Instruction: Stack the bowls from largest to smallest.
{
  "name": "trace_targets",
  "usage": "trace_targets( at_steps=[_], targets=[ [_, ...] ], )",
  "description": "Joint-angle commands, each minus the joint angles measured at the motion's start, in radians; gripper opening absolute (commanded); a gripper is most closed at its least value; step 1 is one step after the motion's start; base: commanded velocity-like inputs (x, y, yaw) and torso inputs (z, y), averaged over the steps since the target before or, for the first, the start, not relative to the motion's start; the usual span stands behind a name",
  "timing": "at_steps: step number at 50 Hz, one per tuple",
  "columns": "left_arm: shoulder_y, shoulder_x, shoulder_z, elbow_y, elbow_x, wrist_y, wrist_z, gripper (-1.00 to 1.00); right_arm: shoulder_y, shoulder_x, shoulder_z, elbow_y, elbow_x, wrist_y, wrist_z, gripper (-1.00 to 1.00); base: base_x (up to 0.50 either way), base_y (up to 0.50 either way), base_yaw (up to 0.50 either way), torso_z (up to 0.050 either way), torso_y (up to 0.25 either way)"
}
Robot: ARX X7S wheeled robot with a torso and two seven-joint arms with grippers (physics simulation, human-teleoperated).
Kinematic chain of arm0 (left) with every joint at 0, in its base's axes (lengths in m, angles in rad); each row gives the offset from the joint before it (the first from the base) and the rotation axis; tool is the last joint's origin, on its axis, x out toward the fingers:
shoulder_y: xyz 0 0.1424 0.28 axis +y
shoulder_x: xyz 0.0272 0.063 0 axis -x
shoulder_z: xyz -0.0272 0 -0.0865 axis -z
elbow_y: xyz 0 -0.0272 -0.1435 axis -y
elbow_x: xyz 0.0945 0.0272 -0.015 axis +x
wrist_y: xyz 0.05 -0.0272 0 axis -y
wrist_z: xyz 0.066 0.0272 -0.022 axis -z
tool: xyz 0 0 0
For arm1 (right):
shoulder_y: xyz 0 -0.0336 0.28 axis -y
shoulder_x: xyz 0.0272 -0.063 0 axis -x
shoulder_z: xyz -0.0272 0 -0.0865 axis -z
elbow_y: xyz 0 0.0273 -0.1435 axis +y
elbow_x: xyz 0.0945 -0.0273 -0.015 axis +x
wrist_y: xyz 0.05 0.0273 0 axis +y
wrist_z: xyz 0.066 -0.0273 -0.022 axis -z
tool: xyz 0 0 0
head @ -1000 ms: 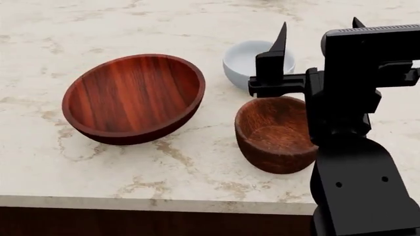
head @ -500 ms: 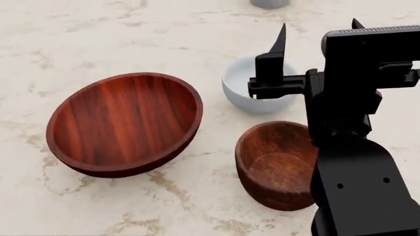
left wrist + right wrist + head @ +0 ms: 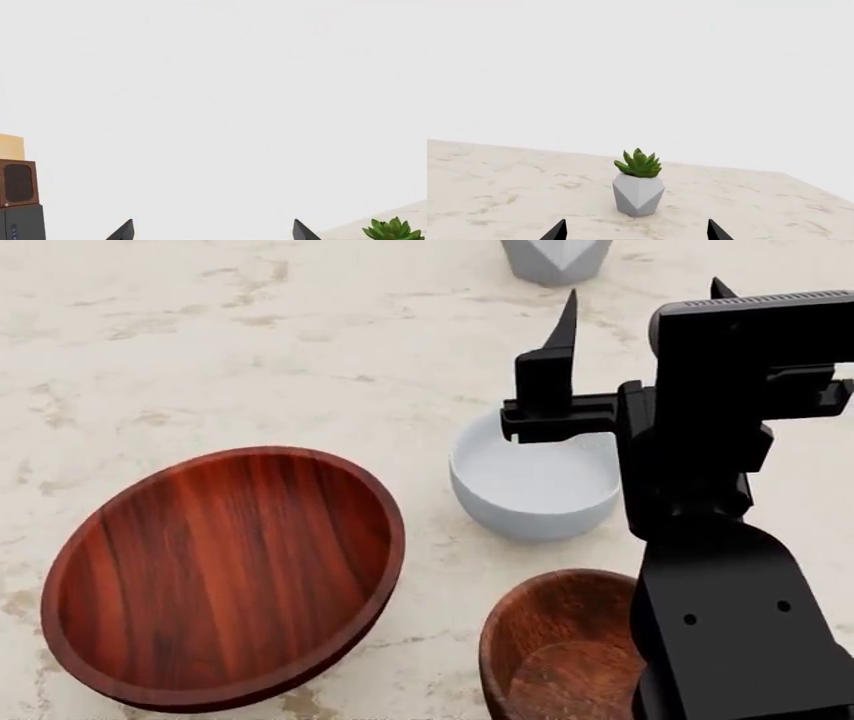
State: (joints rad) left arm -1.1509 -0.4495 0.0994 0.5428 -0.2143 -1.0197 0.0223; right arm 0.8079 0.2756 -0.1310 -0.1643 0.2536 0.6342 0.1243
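on the pale marbled table (image 3: 200,340), seen from the head view, lie 3 bowls, each apart from the others. the large reddish wood bowl (image 3: 220,575) sits toward the left, tilted so its glossy inside faces up and a little sideways. the white bowl (image 3: 531,490) stands upright to its right and farther back, empty. the small dark-brown wood bowl (image 3: 561,655) is nearest, partly hidden behind the black right arm (image 3: 727,540).

the right gripper (image 3: 641,305) hangs above the white bowl's far side, its 2 pointed fingers (image 3: 561,325) spread wide with nothing between them. in the right wrist view those fingertips frame a grey faceted pot (image 3: 638,194) holding a green succulent (image 3: 638,164), well beyond them on the table.

the left gripper (image 3: 212,231) shows only in the left wrist view: 2 tips set wide apart, released, against a blank white wall, with a brown speaker box (image 3: 17,182) off to one side.
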Motion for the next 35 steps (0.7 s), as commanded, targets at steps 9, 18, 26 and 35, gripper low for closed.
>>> trace_targets(
  at_steps=[9, 18, 26, 35],
  targets=[
    [0.004, 0.014, -0.024, -0.003, 0.01, 0.012, 0.015, 1.0, 0.003, -0.013, 0.015, 0.012, 0.001, 0.013, -0.019, 1.0, 0.0, 0.0, 0.0, 0.0, 0.0],
    [0.021, 0.013, -0.029, -0.003, 0.007, 0.017, 0.013, 1.0, 0.132, 0.041, -0.094, 0.049, 0.0, 0.207, -0.079, 1.0, 0.0, 0.0, 0.0, 0.0, 0.0],
    [0.036, 0.011, -0.041, -0.011, 0.003, 0.032, 0.014, 1.0, 0.283, 0.138, -0.233, 0.09, -0.025, 0.304, -0.208, 1.0, 0.0, 0.0, 0.0, 0.0, 0.0],
    [0.04, 0.01, -0.039, -0.013, 0.0, 0.038, 0.015, 1.0, 0.494, 0.205, -0.404, 0.162, -0.026, 0.403, -0.409, 1.0, 0.0, 0.0, 0.0, 0.0, 0.0]
  ],
)
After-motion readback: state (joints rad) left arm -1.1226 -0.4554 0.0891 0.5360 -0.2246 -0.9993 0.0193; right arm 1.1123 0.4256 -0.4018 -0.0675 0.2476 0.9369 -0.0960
